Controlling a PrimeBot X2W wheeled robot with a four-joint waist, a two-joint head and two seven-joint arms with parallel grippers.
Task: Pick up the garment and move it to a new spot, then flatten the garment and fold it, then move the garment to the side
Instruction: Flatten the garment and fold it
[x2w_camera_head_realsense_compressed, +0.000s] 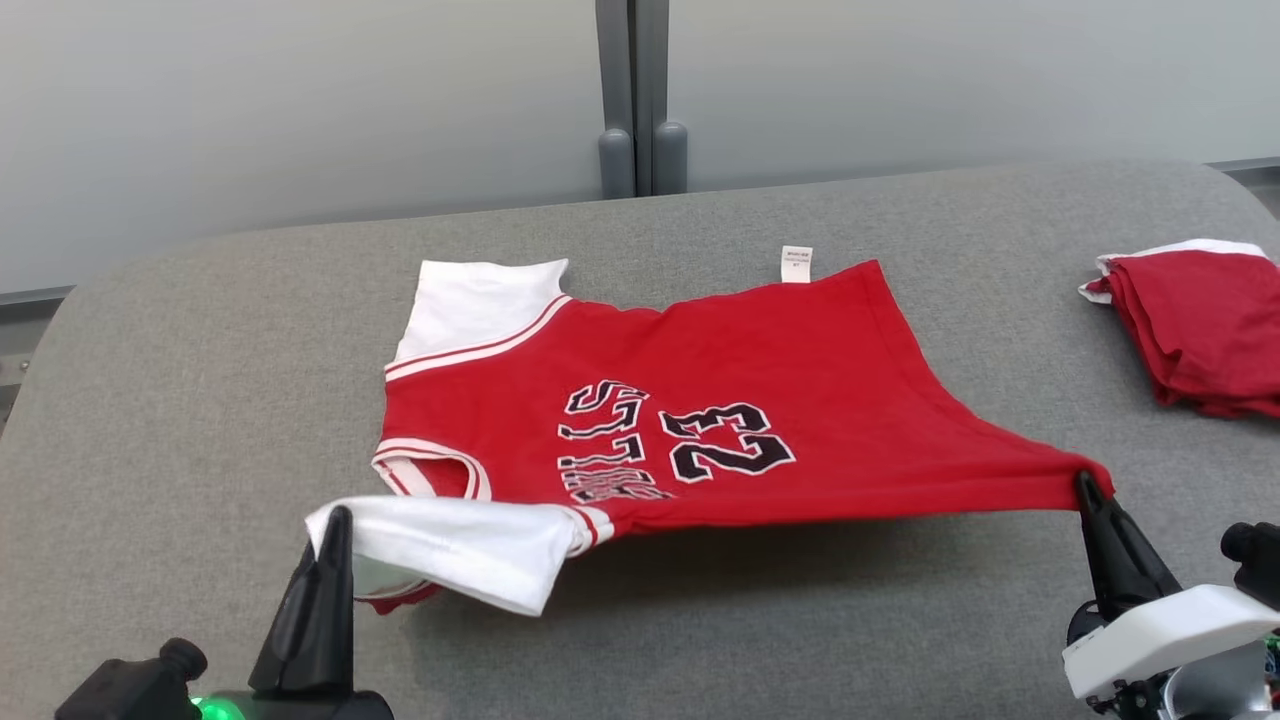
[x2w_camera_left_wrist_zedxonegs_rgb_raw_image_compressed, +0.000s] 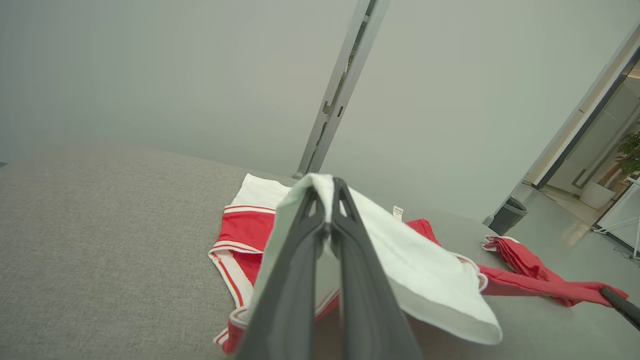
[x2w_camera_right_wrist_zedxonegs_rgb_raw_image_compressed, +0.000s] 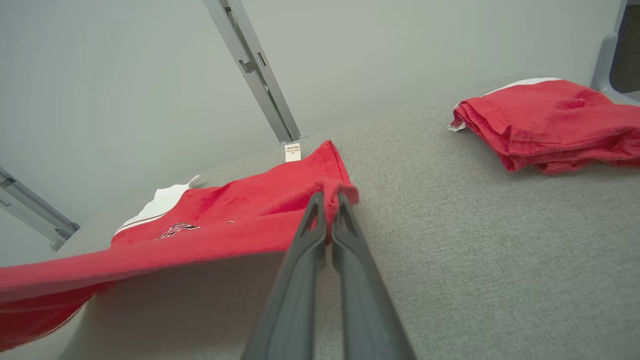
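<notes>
So right now the red short-sleeved jersey (x2w_camera_head_realsense_compressed: 760, 380) is stretched sideways across the middle of the grey cloth-covered worktop (x2w_camera_head_realsense_compressed: 200, 400), with its far edge lying flat and its near edge lifted off the surface between the two arms. The left tool (x2w_camera_head_realsense_compressed: 337, 518) is clenched on the near white sleeve (x2w_camera_head_realsense_compressed: 470, 545), and the right tool (x2w_camera_head_realsense_compressed: 1086, 486) is clamped tight on the near right hem corner, so both are gripping fabric. What worries me is that the right pinch looks like it has only a tiny nub of cloth, so if the arms pull further apart that corner could pop free and the whole near edge would flop. The sleeve is also sagging below the left pinch with a bit of red trim curling under, which I'd guess ends up as a trapped crease if it's laid down like that. The worktop has a coarse woven texture, so dragging the jersey might bunch the far edge instead of sliding it. The fabric itself looks like soft, thin knit, limp where it's slack, with black-and-white stitched lettering (x2w_camera_head_realsense_compressed: 680, 445) and a small white care label (x2w_camera_head_realsense_compressed: 796, 264) poking out at the far edge. A folded red cloth pile (x2w_camera_head_realsense_compressed: 1200, 330) sits well apart at the far right.
</notes>
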